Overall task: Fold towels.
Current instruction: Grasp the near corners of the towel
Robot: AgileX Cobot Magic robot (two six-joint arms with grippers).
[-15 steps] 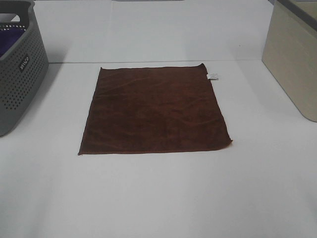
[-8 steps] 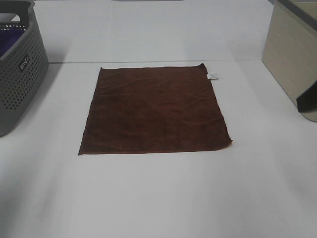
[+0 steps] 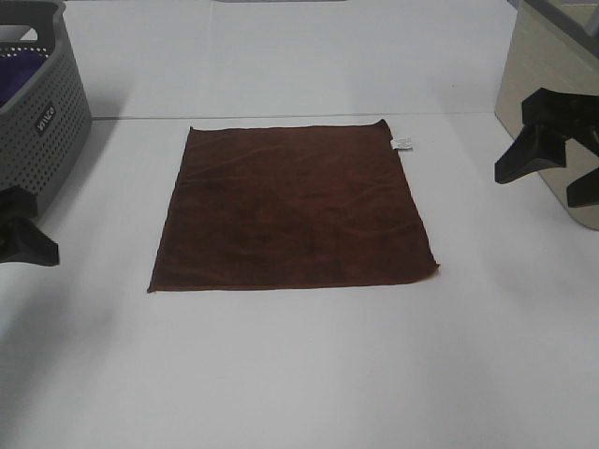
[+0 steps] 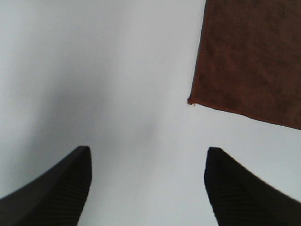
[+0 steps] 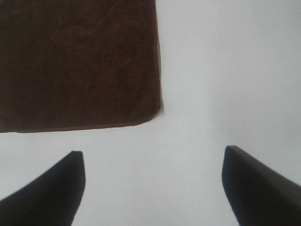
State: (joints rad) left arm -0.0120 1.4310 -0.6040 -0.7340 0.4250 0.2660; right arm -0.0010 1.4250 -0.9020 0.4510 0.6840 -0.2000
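The towel (image 3: 292,206), a dark reddish-brown square cloth with a small white tag (image 3: 401,143) at its far right corner, lies flat in the middle of the white table. At the table's left edge my left gripper (image 3: 28,245) is open, left of the towel's near left corner (image 4: 190,100). The left wrist view shows its gap (image 4: 148,155) holding nothing. My right gripper (image 3: 535,187) hovers open to the right of the towel. In its wrist view the towel's corner (image 5: 159,110) lies just ahead of the empty gap (image 5: 153,157).
A grey perforated basket (image 3: 37,140) with a purple cloth (image 3: 19,75) inside stands at the far left. A beige box (image 3: 552,84) stands at the far right, right behind the right gripper. White tabletop (image 3: 299,374) surrounds the towel.
Both grippers have come into the high view from the sides, the right one first, then the left. The towel has not moved.
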